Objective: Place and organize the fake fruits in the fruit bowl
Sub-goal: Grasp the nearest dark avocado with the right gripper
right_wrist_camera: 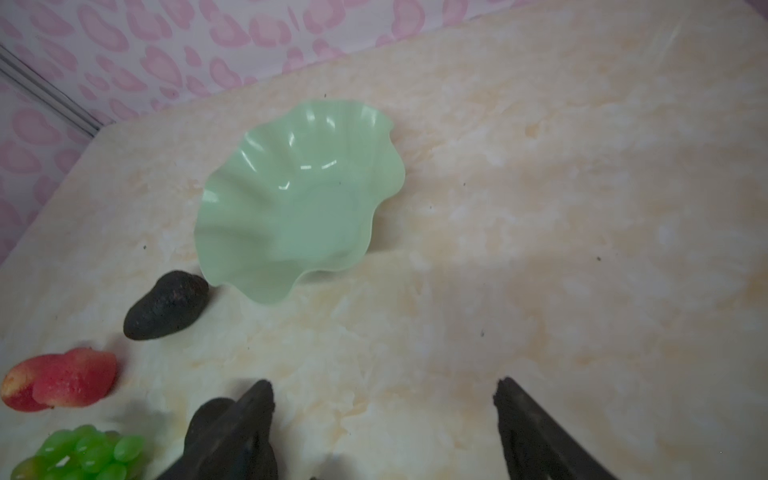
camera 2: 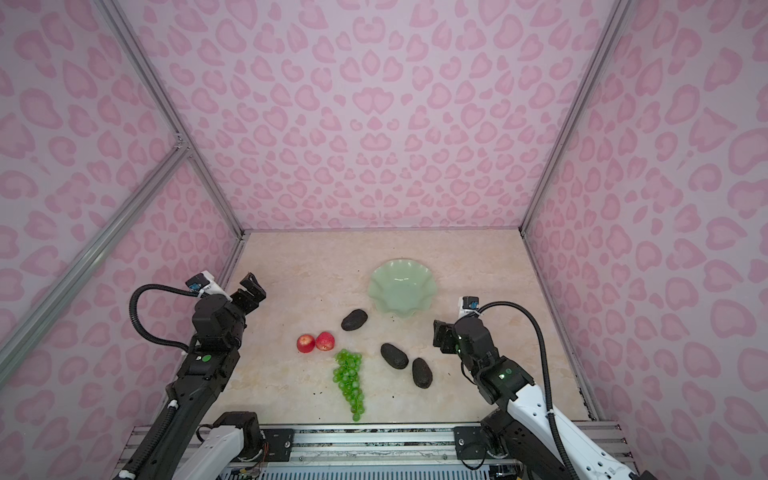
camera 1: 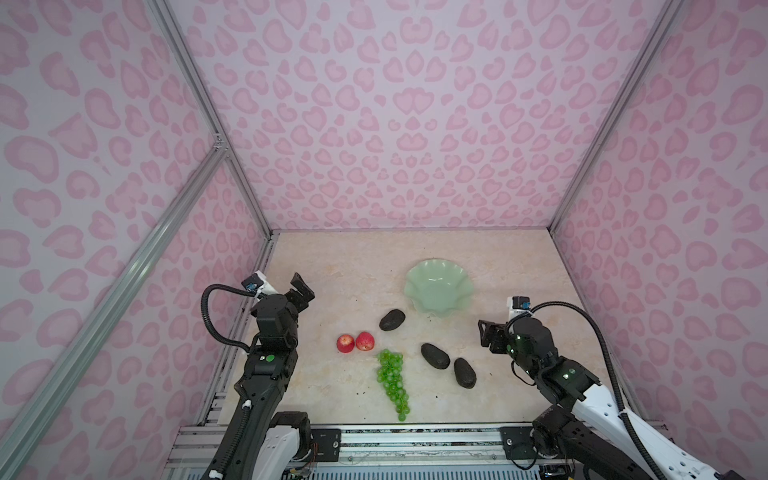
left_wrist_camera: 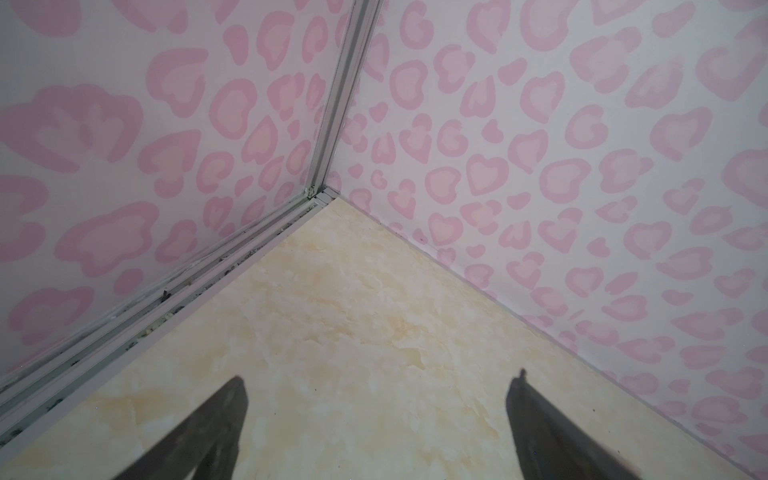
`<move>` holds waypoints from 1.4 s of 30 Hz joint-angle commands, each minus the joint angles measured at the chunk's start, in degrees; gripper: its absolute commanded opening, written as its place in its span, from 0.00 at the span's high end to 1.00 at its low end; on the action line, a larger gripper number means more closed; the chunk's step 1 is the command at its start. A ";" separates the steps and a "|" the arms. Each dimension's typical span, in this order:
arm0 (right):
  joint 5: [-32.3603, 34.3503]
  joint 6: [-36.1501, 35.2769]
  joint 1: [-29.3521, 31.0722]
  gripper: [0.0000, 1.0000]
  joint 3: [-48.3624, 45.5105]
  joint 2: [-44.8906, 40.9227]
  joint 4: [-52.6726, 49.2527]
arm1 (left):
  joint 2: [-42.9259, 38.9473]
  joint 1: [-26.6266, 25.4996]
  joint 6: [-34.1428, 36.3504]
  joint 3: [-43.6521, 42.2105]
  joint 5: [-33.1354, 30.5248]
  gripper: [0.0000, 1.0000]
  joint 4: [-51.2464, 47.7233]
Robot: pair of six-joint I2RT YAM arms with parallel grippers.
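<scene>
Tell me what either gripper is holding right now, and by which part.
Nothing. The left gripper and right gripper both stand open, with only bare beige marbled table showing between their jaws.

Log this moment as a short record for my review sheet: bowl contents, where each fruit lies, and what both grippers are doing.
bowl: fruit bowl empty, toward the back of the table
apples: apple and second apple touching, left of centre
avocados: rear avocado close to the bowl's rim; middle avocado and front avocado nearer the right arm
grapes: grapes lying lengthwise, front centre
left gripper: open, empty, facing the back corner
right gripper: open, empty, above the table
fruits in bowl: none
</scene>
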 commanded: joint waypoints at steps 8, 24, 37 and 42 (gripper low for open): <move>3.69 15.14 17.97 0.18 -3.06 5.05 -3.50 | -0.38 0.02 -0.87 0.42 2.56 0.02 -1.87; 5.03 21.00 21.81 0.37 -6.92 14.01 1.66 | -2.61 0.09 -1.62 -0.59 3.89 0.02 -3.58; 13.66 11.24 22.00 0.61 7.37 13.12 -5.68 | -2.78 0.03 -3.78 -0.24 10.78 0.01 -11.76; 8.87 0.96 13.93 0.61 17.51 22.35 1.41 | -2.61 -0.10 -6.92 -1.45 20.13 0.02 -18.11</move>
